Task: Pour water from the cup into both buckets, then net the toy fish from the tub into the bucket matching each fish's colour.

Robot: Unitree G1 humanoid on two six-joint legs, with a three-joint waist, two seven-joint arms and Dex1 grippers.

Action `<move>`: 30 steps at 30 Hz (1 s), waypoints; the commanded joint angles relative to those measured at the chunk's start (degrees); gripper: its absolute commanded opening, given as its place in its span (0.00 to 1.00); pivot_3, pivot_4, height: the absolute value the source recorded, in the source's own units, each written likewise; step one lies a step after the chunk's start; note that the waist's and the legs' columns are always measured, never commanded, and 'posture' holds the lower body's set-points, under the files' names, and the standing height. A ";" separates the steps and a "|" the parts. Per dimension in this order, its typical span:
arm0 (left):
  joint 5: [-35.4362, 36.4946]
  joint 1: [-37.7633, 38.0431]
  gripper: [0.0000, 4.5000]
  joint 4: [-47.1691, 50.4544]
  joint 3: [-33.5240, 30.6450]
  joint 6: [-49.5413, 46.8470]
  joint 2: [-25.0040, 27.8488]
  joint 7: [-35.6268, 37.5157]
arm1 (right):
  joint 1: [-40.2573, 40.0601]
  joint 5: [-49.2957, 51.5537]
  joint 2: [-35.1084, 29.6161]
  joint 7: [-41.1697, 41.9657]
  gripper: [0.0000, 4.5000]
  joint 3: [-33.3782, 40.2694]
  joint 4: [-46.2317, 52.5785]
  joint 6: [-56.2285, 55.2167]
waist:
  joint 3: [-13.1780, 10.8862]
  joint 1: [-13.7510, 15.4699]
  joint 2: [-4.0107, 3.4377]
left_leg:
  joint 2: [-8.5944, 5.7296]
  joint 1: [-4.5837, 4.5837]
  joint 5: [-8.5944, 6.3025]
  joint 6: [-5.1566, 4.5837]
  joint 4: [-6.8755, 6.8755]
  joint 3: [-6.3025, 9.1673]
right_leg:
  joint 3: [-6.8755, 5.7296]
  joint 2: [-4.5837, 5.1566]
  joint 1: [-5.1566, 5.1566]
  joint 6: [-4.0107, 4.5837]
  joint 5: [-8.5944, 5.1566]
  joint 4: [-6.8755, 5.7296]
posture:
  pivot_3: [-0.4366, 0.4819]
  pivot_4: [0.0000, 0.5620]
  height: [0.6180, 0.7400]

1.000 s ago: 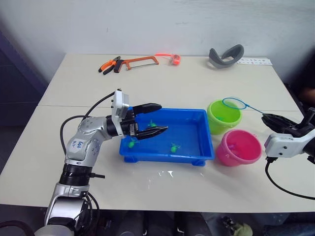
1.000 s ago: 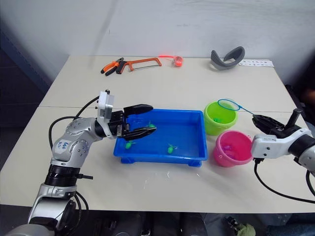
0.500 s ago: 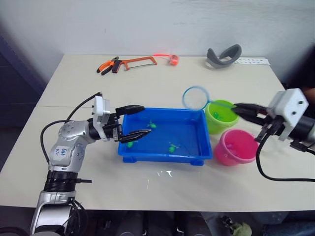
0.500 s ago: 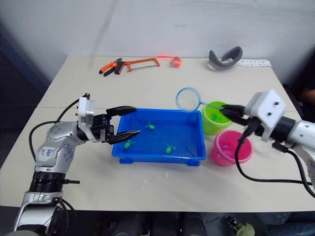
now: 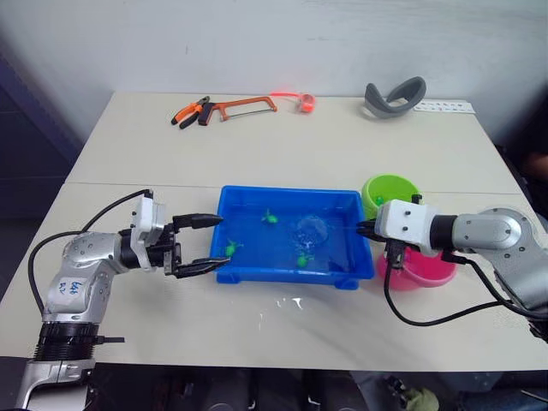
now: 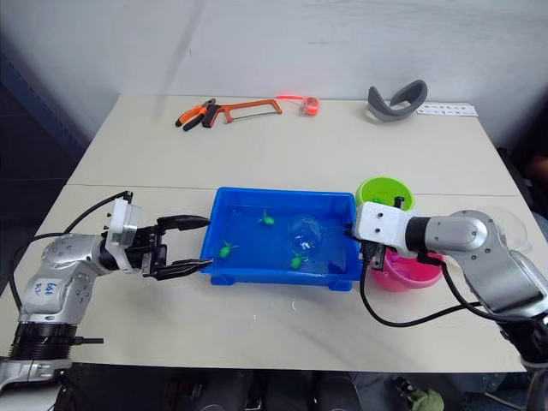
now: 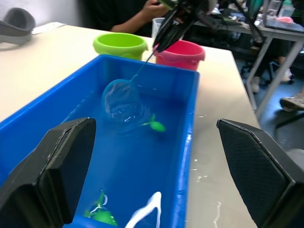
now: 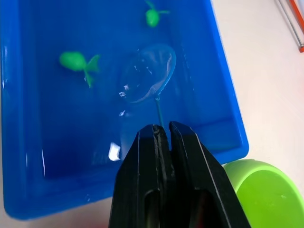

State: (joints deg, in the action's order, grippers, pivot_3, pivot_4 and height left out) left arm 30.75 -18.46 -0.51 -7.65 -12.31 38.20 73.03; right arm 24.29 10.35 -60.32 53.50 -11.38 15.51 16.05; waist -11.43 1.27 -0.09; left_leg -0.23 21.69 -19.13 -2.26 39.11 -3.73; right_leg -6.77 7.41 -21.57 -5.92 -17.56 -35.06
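My right gripper [image 8: 161,135] has its fingers pressed together on the thin handle of the net [image 8: 146,73], whose hoop sits down in the water of the blue tub [image 5: 360,261], near a green toy fish [image 5: 302,258]. My left gripper [image 5: 204,244] hangs spread wide just outside the tub's left end, touching nothing. Half a second ago the net was held up above the tub's far rim and my left fingers straddled the tub's left wall. The green bucket [image 5: 391,186] and pink bucket [image 5: 428,267] stand beside the tub's right end.
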 commanded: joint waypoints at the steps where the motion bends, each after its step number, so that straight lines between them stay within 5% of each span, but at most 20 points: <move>1: 1.77 0.06 0.99 2.60 0.15 -1.50 1.24 1.38 | -0.01 1.74 0.78 4.29 0.00 1.16 0.57 0.59 | 0.00 -0.09 0.00 | 0.00 0.00 0.00 0.00 0.00 0.00 | 0.01 0.00 0.00 0.00 0.00 0.00 | 0.48 0.27 1.00; 17: 1.20 -0.87 0.99 2.15 0.36 -1.90 1.01 1.77 | 1.38 16.97 6.11 6.00 0.00 7.42 1.21 29.09 | 0.00 -0.07 0.00 | 0.02 -0.01 0.00 0.00 0.00 0.03 | 0.01 0.02 0.00 0.00 0.00 -0.03 | 0.48 0.27 1.00; 30: 0.50 -2.65 0.99 0.09 1.96 -0.82 -0.53 1.35 | 6.05 31.16 8.42 1.20 0.00 20.31 0.08 48.41 | 0.00 -0.03 0.00 | 0.01 0.00 0.00 0.00 -0.02 0.05 | -0.01 0.04 0.00 0.00 0.00 0.00 | 0.48 0.27 1.00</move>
State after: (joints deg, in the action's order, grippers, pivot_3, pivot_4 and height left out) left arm 31.17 -20.05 -0.88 -5.59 -13.89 37.84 74.52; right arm 29.63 39.46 -51.51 55.09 6.02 15.12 63.26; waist -11.43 1.24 -0.09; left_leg -0.22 21.69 -19.14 -2.26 39.09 -3.69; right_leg -6.77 7.45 -21.57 -5.91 -17.56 -35.06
